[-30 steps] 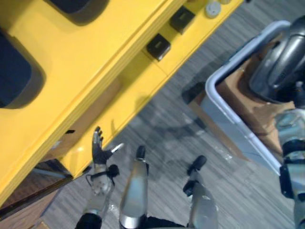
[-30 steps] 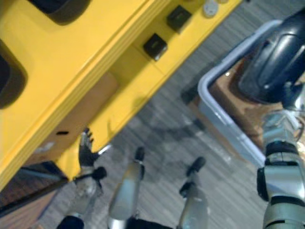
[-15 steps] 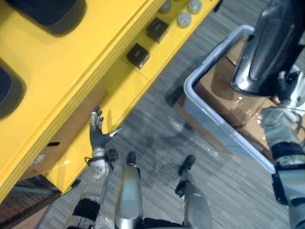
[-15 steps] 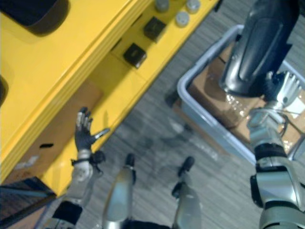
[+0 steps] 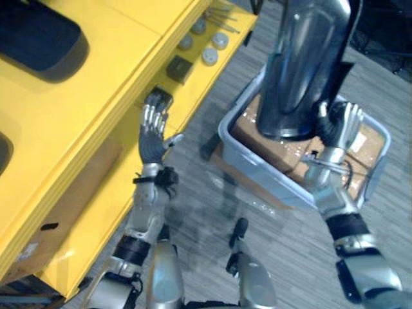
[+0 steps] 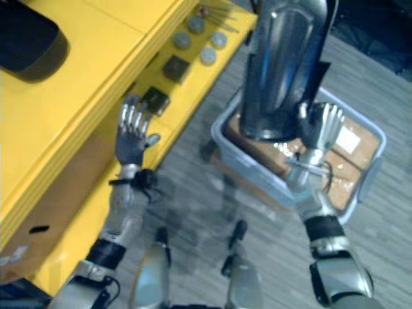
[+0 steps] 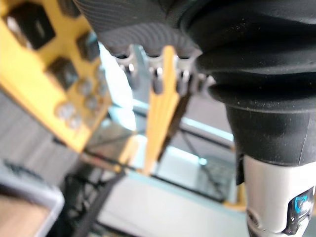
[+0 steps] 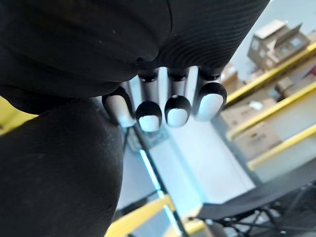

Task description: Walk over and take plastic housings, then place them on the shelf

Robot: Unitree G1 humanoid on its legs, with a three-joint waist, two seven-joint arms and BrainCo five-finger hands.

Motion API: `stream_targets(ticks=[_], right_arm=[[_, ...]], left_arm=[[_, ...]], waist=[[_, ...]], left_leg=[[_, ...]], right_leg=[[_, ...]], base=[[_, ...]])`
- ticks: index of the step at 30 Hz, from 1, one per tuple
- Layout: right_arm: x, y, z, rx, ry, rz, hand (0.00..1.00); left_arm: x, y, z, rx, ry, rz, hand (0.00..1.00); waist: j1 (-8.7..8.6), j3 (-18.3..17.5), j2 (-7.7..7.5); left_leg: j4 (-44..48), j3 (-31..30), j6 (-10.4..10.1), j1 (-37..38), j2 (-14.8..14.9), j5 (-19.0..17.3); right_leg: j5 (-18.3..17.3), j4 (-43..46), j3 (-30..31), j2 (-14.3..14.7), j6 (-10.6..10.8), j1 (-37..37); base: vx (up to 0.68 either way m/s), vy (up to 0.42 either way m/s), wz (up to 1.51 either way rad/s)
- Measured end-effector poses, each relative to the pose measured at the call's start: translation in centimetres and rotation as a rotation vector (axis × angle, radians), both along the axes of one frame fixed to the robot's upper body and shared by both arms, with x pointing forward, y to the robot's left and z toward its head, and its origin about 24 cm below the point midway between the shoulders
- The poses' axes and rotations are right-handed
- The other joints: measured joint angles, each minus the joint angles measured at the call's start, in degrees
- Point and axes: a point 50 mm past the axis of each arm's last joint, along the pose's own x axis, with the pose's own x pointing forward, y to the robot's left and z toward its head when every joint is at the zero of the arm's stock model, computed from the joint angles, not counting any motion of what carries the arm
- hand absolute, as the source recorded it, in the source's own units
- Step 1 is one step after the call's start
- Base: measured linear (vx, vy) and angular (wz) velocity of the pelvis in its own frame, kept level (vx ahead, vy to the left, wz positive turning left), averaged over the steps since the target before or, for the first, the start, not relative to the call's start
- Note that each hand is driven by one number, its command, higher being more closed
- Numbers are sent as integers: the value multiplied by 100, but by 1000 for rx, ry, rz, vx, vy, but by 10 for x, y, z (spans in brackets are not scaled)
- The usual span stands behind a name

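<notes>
Left eye view: a yellow shelf (image 5: 96, 109) runs along the left, with grey floor (image 5: 206, 193) beside it. The left hand (image 5: 153, 132) is up in front of the shelf's edge, its fingers straight and spread, holding nothing. Just beyond it on the lower level sit two black blocks (image 5: 178, 67), then four grey discs (image 5: 209, 56) farther along. A dark oblong part (image 5: 38, 42) lies on the top level at far left. On the right, the right hand (image 5: 340, 125) holds the housing (image 5: 302, 64), a tall glossy dark shell, upright. Its thumb is clamped on the lower edge and its fingers are bent behind. Below stands a grey bin (image 5: 257, 170) of cardboard boxes (image 5: 277, 149).

Right eye view: a white label (image 6: 347, 138) sits on one box, its print too small to read.

Left wrist view: straight fingers, with the blocks and discs past them and a yellow post (image 7: 160, 123) beyond.

Right wrist view: fingers side by side, with distant racks (image 8: 276, 111) carrying boxes beyond.
</notes>
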Motion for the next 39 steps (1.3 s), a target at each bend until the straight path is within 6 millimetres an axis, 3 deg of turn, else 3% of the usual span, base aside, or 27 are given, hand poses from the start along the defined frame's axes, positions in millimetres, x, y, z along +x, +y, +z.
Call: stream_targets(ticks=[8, 17, 26, 39], right_arm=[[-17, 22, -32, -49, 62, 72, 100], [-28, 27, -48, -83, 87, 136, 100], [-35, 38, -56, -111, 100, 210, 100], [-46, 41, -73, -161, 166, 249, 100]], left_arm=[[-2, -38, -5, -3, 53, -180, 0], [-3, -51, -15, 98, 124, -204, 0], [0, -54, -31, 200, 223, -199, 0], [-2, -42, -62, 247, 367, -190, 0]], waist=[[-146, -576, 58], [-162, -815, 123], [-180, -1000, 132], [-277, -1228, 183]], left_leg=[[-476, 124, -17, 558, -27, 101], [-752, 206, -43, 891, -50, 229], [-927, 210, -41, 998, -91, 289], [-946, 210, -35, 1081, -143, 284]], right_leg=[[-36, -6, 8, -22, 32, 258], [-166, -13, -7, -46, 54, 444], [-138, -11, -23, -87, 96, 477], [-213, -62, -27, -139, 150, 555]], base=[[48, 40, -6], [-4, 12, -2], [8, 3, 0], [1, 3, 0]])
